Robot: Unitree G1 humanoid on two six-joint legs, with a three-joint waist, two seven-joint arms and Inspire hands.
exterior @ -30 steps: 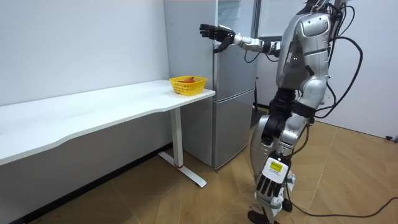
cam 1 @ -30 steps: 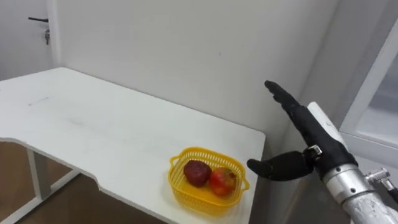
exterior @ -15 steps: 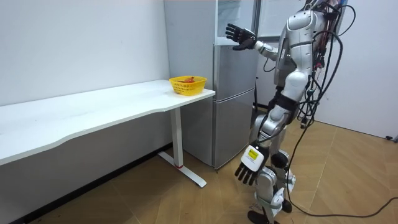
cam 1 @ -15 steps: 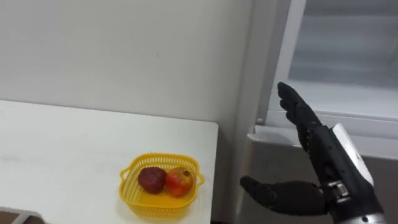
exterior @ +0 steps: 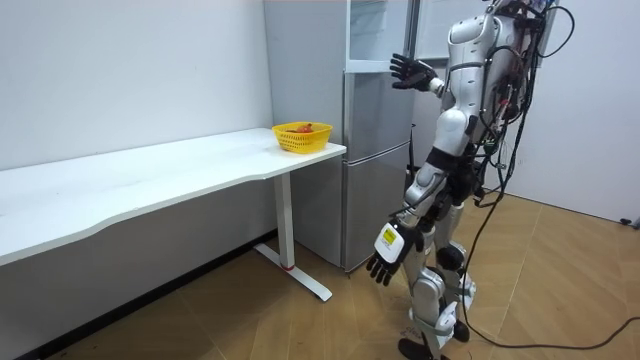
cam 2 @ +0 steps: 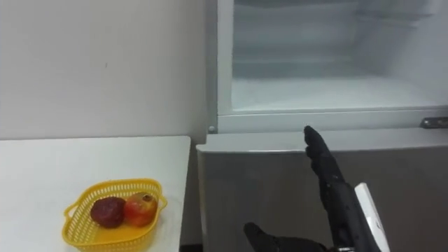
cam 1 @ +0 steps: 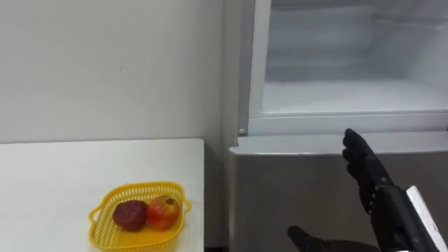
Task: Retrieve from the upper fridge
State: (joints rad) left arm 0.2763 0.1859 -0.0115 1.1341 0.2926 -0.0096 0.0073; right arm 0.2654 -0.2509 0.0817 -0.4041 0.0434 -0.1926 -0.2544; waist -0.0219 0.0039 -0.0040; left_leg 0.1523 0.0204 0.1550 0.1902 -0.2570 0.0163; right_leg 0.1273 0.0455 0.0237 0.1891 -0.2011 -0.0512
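Note:
The fridge (cam 1: 294,175) stands right of the table, and its upper compartment (cam 1: 350,70) is open. The inside is white, with a bare shelf floor (cam 2: 329,91) as far as I see. My right hand (cam 1: 371,182) comes up from the lower right with straight fingers and the thumb spread. It hangs open in front of the grey lower door (cam 2: 266,189), below the compartment's sill, holding nothing. In the room view the robot stands facing the fridge (exterior: 375,150) with that right hand (exterior: 410,72) raised, while the left hand (exterior: 385,262) hangs open by its thigh.
A yellow basket (cam 1: 140,189) sits on the white table (cam 1: 56,182) near its right edge, holding a dark red fruit (cam 1: 129,215) and a red-orange fruit (cam 1: 162,212). A narrow gap separates table and fridge. A white wall runs behind.
The robot has turned from the table toward the fridge, so the eye view swung right and the open compartment came into sight. The raised right hand dropped lower; the left hand swung forward.

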